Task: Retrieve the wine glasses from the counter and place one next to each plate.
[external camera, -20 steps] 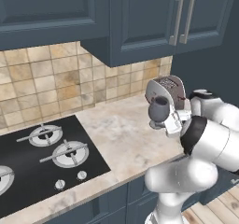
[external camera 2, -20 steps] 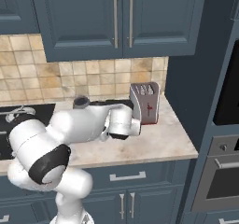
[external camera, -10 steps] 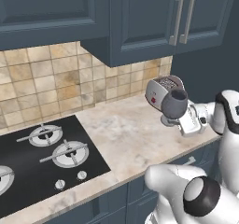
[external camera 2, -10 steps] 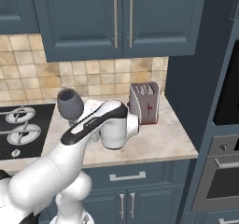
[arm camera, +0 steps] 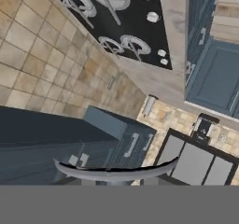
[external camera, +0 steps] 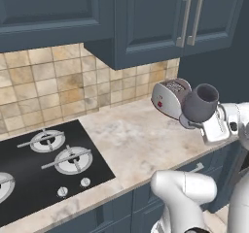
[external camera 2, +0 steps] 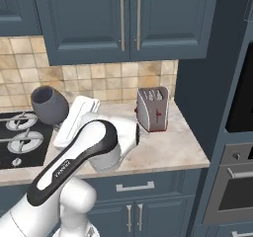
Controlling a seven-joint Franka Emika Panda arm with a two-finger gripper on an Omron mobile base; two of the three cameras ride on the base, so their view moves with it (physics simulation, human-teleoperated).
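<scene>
A dark grey wide-bowled wine glass (external camera: 199,102) hangs in the air above the counter's (external camera: 136,144) front right part, just ahead of the toaster. My gripper (external camera: 190,123) is shut on its stem, and the glass leans a little away from the white hand. From the other side the same wine glass (external camera 2: 49,104) floats over the counter (external camera 2: 173,147) near the hob's right edge, with the gripper (external camera 2: 63,124) below it. The glass's foot (arm camera: 116,172) curves across the bottom of the hand view. The plates are out of view.
A silver toaster (external camera: 168,98) (external camera 2: 152,108) stands at the back right of the counter. The black gas hob (external camera: 44,164) (external camera 2: 17,137) (arm camera: 116,13) takes up the left part. Dark blue wall cabinets (external camera: 160,18) hang overhead. A tall oven unit (external camera 2: 232,147) closes off the right side.
The arm has swung wide with the glass, carrying it up and away from the toaster towards the counter's front edge. The hand has rolled and the glass now tilts.
</scene>
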